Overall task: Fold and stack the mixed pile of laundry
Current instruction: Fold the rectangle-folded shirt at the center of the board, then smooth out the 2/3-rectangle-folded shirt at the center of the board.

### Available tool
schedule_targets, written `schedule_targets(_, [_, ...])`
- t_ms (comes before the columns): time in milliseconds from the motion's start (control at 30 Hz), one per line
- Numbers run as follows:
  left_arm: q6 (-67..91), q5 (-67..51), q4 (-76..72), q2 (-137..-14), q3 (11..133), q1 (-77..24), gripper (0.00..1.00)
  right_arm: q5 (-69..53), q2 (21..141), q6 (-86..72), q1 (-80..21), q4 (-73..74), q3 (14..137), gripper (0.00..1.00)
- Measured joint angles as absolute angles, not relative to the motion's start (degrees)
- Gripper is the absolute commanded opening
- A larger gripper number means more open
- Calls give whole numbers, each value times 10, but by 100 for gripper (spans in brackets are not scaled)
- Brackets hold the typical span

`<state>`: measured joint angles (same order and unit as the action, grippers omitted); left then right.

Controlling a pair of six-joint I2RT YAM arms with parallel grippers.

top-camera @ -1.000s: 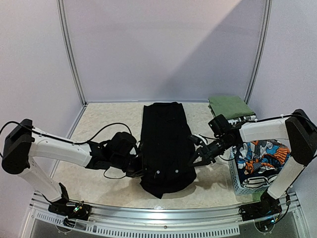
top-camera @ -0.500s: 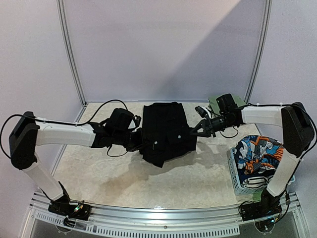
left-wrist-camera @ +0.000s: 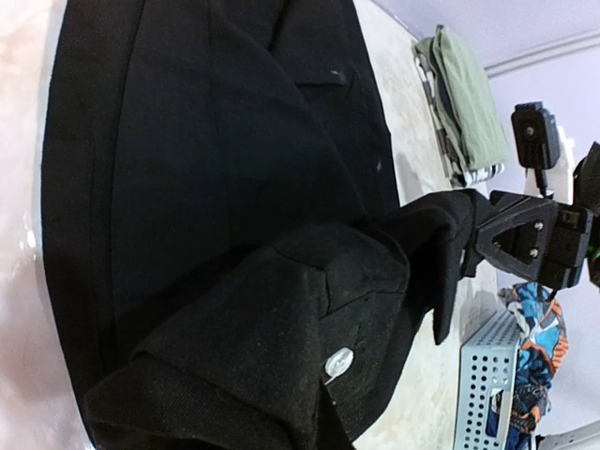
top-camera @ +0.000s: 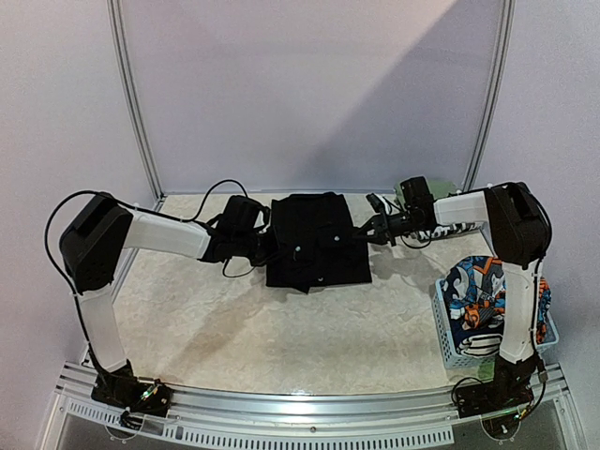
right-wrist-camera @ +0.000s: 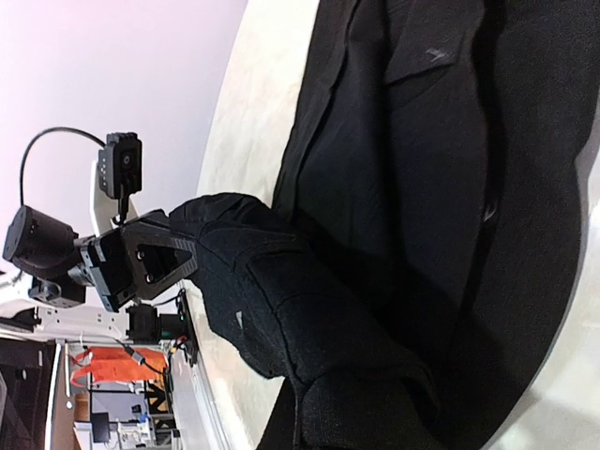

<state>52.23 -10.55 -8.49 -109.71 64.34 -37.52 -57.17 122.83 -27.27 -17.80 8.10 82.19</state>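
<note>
My left fingers (top-camera: pixel 263 247) and right fingers (top-camera: pixel 364 234), both clamped on the hem of the black garment (top-camera: pixel 314 251), have carried it up the counter (top-camera: pixel 281 328) over its far half; halving fold nearly laid.

Black garment (top-camera: pixel 317 253): near hem now farther back

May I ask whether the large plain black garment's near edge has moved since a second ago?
Yes. The black garment's near edge went toward the back wall, from level with the pale blue lattice plastic basket's near end to its far end.
</note>
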Motion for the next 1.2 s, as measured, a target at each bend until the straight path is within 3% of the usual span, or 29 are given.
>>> schedule_targets(233, [548, -118, -117, -1132, 650, -358, 25, -571, 1284, -294, -177, 70, 872, 11])
schedule_targets(300, [555, -123, -122, -1145, 655, -352, 29, -571, 1299, -297, -176, 70, 890, 19])
schedule_targets(433, [573, -134, -132, -1173, 674, -338, 40, -571, 1332, -303, -176, 77, 930, 47])
schedule_targets(533, [589, -141, -142, -1191, 695, -326, 50, -578, 1369, -306, -175, 97, 997, 58])
schedule_targets(600, [603, -146, -147, -1194, 704, -314, 95, -581, 1386, -310, -173, 106, 1040, 68])
schedule_targets(633, [612, -150, -149, -1194, 709, -307, 99, -583, 1389, -310, -171, 107, 1056, 71])
schedule_targets(933, [661, -192, -162, -1191, 728, -258, 99, -591, 1368, -290, -142, 131, 1040, 79])
schedule_targets(1200, [592, -180, -51, -1111, 663, -267, 100, -548, 1300, -150, -140, 251, 980, 77])
